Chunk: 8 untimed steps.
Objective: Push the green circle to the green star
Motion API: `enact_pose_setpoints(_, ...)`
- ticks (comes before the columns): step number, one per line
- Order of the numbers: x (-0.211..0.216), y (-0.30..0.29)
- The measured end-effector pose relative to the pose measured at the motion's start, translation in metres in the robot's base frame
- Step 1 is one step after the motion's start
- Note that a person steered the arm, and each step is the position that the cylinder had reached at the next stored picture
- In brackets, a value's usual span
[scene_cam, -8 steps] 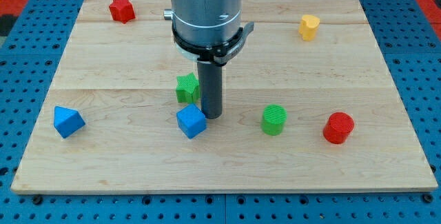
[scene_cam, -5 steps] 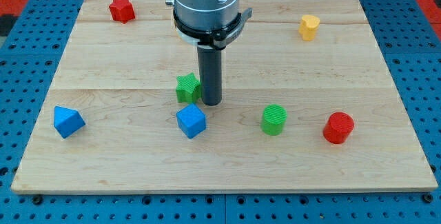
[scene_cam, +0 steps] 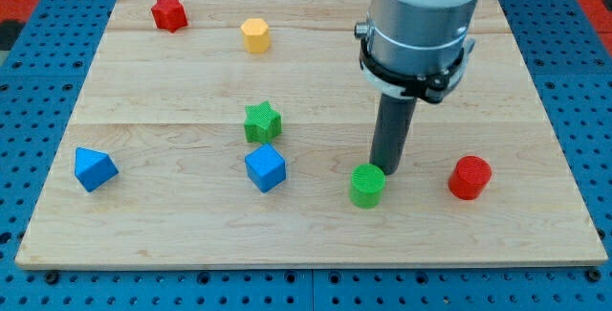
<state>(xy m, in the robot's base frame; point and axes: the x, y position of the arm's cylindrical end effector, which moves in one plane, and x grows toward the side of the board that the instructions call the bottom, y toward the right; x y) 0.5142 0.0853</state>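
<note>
The green circle (scene_cam: 367, 186), a ribbed green cylinder, stands low on the board, right of centre. The green star (scene_cam: 262, 122) lies to its upper left, near the board's middle, with a wide gap between them. My tip (scene_cam: 388, 169) is down at the green circle's upper right edge, touching or almost touching it. The rod hangs from a large grey cylinder (scene_cam: 419, 24) that hides the board behind it.
A blue cube (scene_cam: 265, 167) sits just below the green star, left of the green circle. A red cylinder (scene_cam: 469, 178) stands to the right of my tip. A blue block (scene_cam: 95, 168) is at the left, a red star (scene_cam: 169, 12) and a yellow block (scene_cam: 254, 35) near the top.
My tip moved from beside the green star over to the right of the green circle. The green circle has shifted slightly down and left. A yellow block now shows at top left, none at top right.
</note>
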Motion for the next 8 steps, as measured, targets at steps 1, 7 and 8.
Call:
enact_pose_setpoints(1, 0.005, 0.041)
enact_pose_setpoints(7, 0.003, -0.103)
enact_pose_setpoints(8, 0.025, -0.14)
